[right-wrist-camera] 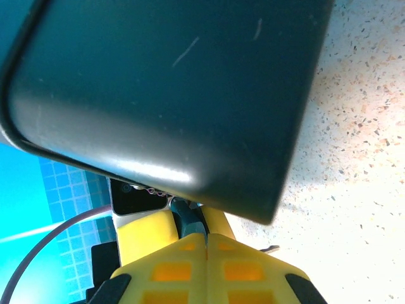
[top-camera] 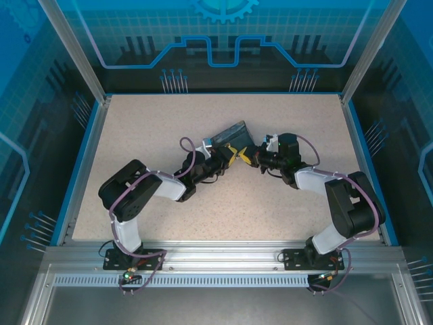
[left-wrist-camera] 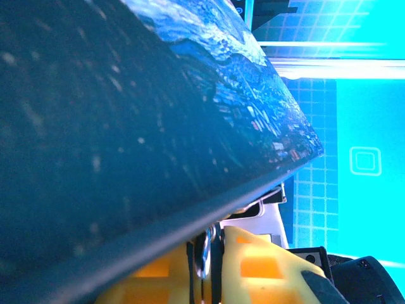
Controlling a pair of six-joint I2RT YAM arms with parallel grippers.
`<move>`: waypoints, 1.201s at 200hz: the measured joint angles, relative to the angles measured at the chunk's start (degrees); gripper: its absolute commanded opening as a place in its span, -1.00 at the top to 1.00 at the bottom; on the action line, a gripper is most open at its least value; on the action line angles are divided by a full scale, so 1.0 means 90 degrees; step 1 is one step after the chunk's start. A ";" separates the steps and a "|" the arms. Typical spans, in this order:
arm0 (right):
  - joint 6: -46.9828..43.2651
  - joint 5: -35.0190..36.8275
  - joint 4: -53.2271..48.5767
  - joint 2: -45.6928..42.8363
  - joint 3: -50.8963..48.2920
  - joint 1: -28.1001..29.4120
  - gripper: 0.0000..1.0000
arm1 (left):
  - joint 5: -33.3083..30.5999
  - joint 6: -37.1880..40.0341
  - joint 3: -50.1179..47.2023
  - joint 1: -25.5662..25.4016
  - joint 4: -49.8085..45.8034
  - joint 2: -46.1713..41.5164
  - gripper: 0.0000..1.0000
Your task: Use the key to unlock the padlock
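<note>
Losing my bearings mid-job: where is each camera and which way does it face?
Top external: above and behind the bases, looking down on the table; both arms, left gripper and right gripper at the padlock.
Left wrist: faces along its yellow fingers, the padlock close ahead.
Right wrist: faces along its closed yellow fingers, the padlock close ahead.
Shared: the padlock, in all three.

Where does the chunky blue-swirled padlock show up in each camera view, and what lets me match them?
Top external: the chunky rectangular padlock, blue-swirled face and dark sides, just above centre.
Left wrist: the padlock covers the upper left.
Right wrist: its dark side spans the top.
Shared landmark: the blue gridded enclosure wall.
</note>
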 measured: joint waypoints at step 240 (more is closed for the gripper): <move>-0.1518 -0.0340 -0.1528 -0.1069 -0.0231 -0.0095 -0.65 | 0.0629 -0.0197 -0.0291 0.0080 -0.0019 0.0185 1.00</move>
